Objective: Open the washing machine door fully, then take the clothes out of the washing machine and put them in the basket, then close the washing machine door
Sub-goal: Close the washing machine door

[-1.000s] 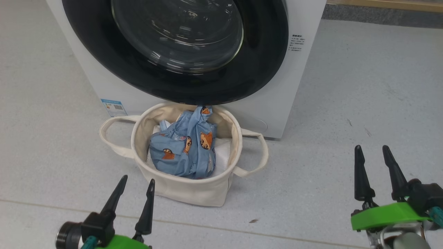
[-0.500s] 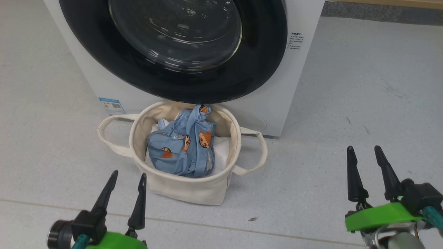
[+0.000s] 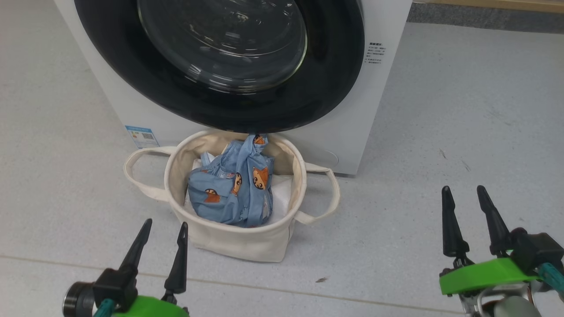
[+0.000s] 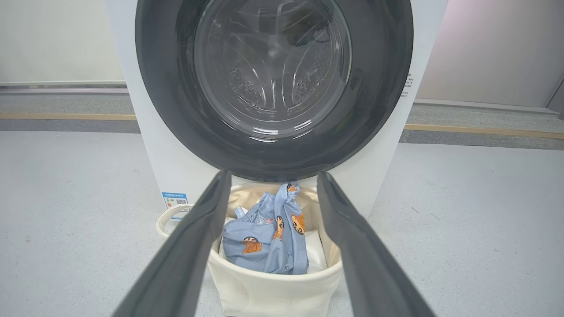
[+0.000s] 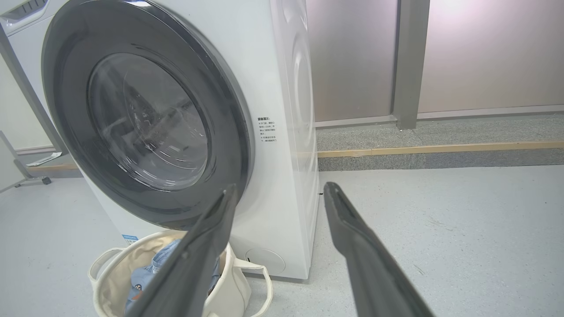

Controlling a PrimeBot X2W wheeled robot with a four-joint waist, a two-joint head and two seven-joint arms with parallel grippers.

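Note:
The washing machine (image 3: pixel 374 110) (image 5: pixel 282 88) stands white at the top of the head view, and its black-rimmed door (image 3: pixel 220 66) (image 4: pixel 273 79) (image 5: pixel 145 123) lies shut flat against the front. Through the glass the steel drum shows with no fabric in it. Light blue clothes (image 3: pixel 231 187) (image 4: pixel 269 237) with orange faces sit piled in the cream basket (image 3: pixel 246 242) (image 4: pixel 264 290) (image 5: pixel 114 286) on the floor below the door. My left gripper (image 3: pixel 164 223) hangs open just in front of the basket's near-left side. Well to the right, my right gripper (image 3: pixel 463 188) is open above bare floor.
Grey floor (image 3: pixel 462 110) stretches right of the machine. A raised grey step with a wooden edge (image 5: pixel 440 149) and frosted wall panels (image 5: pixel 484 53) lie behind. A wheeled stand (image 5: pixel 17 167) sits at the far left in the right wrist view. White cloth (image 3: pixel 284 193) lies under the clothes.
The whole head view has shifted slightly, so the camera moved. Both grippers stay open and low; basket, clothes and door are unchanged.

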